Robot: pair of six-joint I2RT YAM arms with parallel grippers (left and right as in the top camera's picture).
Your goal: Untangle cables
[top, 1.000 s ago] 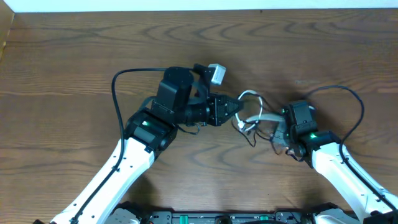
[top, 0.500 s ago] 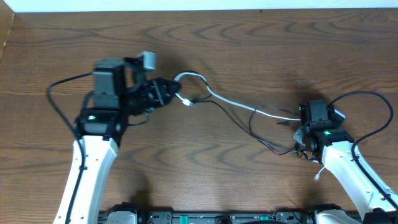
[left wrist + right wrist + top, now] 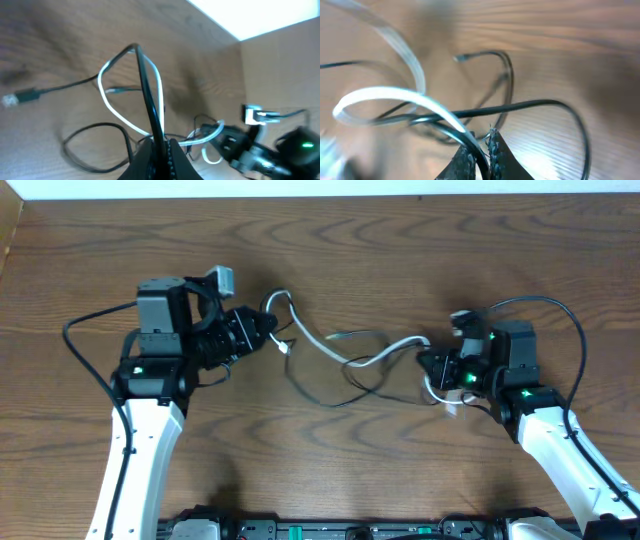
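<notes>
Above the table (image 3: pixel 400 240), left end effector (image 3: pixel 272 331) and right end effector (image 3: pixel 426 363) pinch the cables (image 3: pixel 356 362).

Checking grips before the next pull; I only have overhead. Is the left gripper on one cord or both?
Observer: Both. In the left wrist view the left gripper is shut, and the black cord and white cord rise out of the pinch as one loop.
Operator: And the right side?
Observer: In the right wrist view the right gripper has its fingers nearly together on the white cord. The black cord meets the tips too.
Operator: Any free end?
Observer: Yes. In the left wrist view the black cord's plug hangs in the air, apart from the loop.
</notes>
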